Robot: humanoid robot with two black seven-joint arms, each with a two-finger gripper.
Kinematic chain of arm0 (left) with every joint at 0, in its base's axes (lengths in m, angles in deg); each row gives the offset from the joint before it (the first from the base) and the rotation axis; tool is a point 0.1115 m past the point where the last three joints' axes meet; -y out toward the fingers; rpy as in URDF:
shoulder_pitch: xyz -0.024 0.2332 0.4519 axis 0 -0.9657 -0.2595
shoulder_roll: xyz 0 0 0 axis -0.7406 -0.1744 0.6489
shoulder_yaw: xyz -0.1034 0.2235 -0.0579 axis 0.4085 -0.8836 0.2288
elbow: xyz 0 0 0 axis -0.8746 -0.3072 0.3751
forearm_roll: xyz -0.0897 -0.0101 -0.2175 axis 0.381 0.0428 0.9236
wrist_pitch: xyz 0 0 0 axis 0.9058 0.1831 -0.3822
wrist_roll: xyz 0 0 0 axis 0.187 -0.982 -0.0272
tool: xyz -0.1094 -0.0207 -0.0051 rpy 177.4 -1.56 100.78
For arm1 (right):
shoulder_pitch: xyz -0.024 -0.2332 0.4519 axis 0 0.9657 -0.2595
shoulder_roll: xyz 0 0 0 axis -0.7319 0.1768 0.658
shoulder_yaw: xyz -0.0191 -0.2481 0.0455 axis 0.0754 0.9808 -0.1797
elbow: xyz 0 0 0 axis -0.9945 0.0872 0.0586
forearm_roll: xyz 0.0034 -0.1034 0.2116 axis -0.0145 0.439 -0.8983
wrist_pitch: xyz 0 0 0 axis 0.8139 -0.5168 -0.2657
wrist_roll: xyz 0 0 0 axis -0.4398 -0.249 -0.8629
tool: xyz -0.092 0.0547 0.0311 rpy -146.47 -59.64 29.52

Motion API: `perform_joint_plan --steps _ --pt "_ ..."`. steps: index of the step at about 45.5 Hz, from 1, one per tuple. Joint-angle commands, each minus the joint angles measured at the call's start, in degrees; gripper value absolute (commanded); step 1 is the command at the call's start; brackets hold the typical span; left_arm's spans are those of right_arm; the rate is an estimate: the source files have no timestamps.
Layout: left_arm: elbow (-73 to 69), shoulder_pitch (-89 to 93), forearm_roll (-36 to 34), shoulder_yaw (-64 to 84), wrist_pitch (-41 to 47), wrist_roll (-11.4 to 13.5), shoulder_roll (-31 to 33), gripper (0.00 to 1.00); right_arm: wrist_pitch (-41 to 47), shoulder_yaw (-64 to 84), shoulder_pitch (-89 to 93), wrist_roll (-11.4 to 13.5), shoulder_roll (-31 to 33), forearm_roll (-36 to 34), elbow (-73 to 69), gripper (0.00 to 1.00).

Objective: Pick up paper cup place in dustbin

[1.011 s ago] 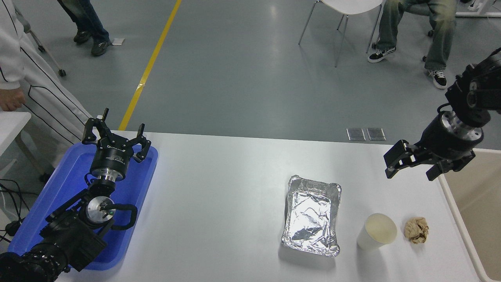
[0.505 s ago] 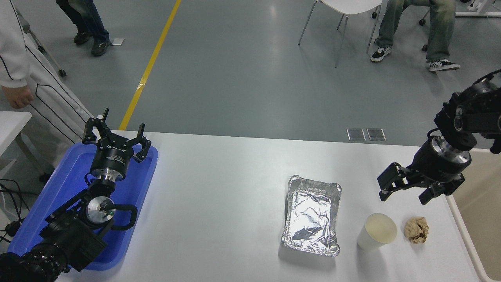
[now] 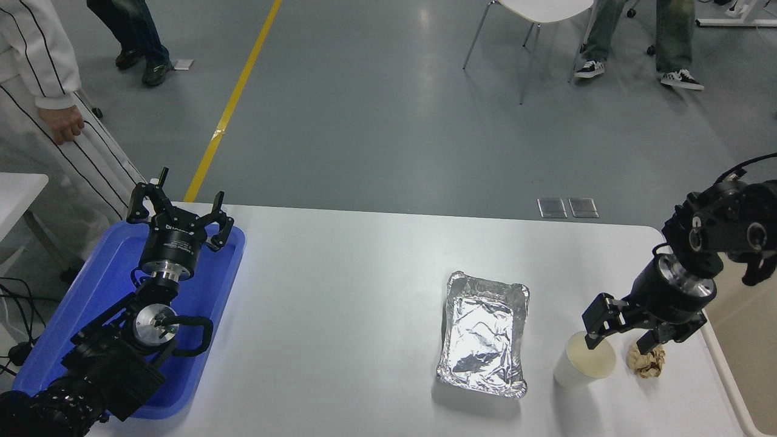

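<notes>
Now the dustbin (image 3: 737, 364) waits at the right edge; the right gripper (image 3: 619, 343), jaws wide, is dropping to the paper cup (image 3: 584, 359) standing near right, still above its rim. Left gripper (image 3: 179, 215) parked open, far left.

The cup (image 3: 583, 363) is small, white and tapered, with a round rim and cream inside. It stands upright, mouth up, on the table at about 4 o'clock, near the front edge. The bin (image 3: 743, 340) is beige with a pale rounded rim; only its left side shows, at 3 to 4 o'clock, right of the cup and apart from it.
</notes>
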Motion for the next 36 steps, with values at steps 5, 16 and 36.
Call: perform_joint_plan --steps 5,16,36 --pt "0.0 0.0 0.0 0.0 0.0 0.0 0.0 1.00 -8.1 -0.9 4.9 0.0 -0.7 0.0 0.4 0.86" --pt "0.0 0.0 0.0 0.0 0.0 0.0 0.0 1.00 -13.4 -1.8 7.3 0.0 -0.9 0.0 0.6 0.86" --pt "0.0 0.0 0.0 0.0 0.0 0.0 0.0 1.00 -19.0 -1.7 10.0 0.0 -0.7 0.0 0.6 0.56"
